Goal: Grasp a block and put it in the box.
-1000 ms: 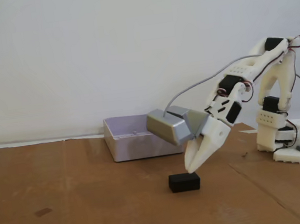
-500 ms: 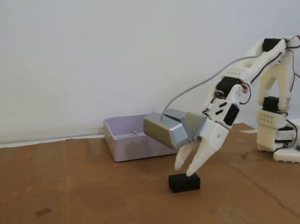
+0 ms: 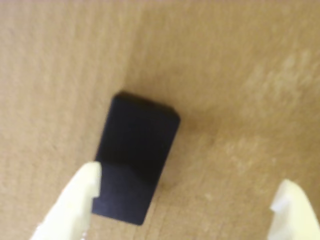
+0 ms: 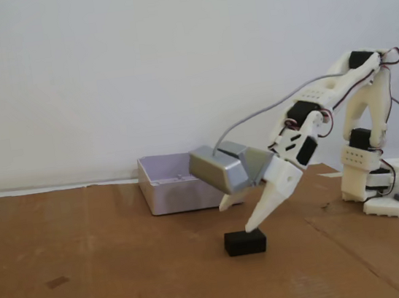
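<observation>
The small black block [image 4: 245,242] lies flat on the cardboard, in front of the pale lavender box [image 4: 167,196]. My gripper [image 4: 236,217] hangs just above the block, tilted down to the left, its two white fingers spread wide open and holding nothing. In the wrist view the block [image 3: 135,155] lies slanted at centre left. The left finger [image 3: 75,205] overlaps the block's lower left corner, while the right finger [image 3: 295,212] stands far off to the right. The gripper [image 3: 190,176] is not centred on the block, which sits toward the left finger.
The brown cardboard sheet [image 4: 92,281] covers the table. The arm's base [image 4: 381,187] stands at the right edge, with a grey camera housing [image 4: 221,170] riding on the wrist in front of the box's right end. A white wall is behind.
The gripper's fingers were together one second ago and have since spread wide open above the block. The block has not moved.
</observation>
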Available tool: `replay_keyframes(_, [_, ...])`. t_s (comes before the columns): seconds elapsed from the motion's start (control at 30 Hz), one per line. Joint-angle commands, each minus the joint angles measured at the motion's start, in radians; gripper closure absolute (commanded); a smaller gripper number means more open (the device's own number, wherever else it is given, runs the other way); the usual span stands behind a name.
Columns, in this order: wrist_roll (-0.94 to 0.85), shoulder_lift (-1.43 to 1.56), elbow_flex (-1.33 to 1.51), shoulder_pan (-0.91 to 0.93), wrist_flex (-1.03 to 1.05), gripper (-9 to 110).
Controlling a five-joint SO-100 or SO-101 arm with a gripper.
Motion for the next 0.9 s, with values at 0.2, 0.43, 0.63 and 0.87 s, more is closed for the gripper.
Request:
replay_keyframes(0.2, [0.006, 0.04, -0.132, -0.029, -0.037, 60])
replay_keyframes(0.43, [0.008, 0.028, -0.187, -0.061, 0.097, 60])
replay_keyframes(0.63, [0.008, 0.023, -0.196, -0.064, 0.106, 60])
replay_keyframes(0.87, [0.06, 0.021, -0.19, -0.061, 0.124, 60])
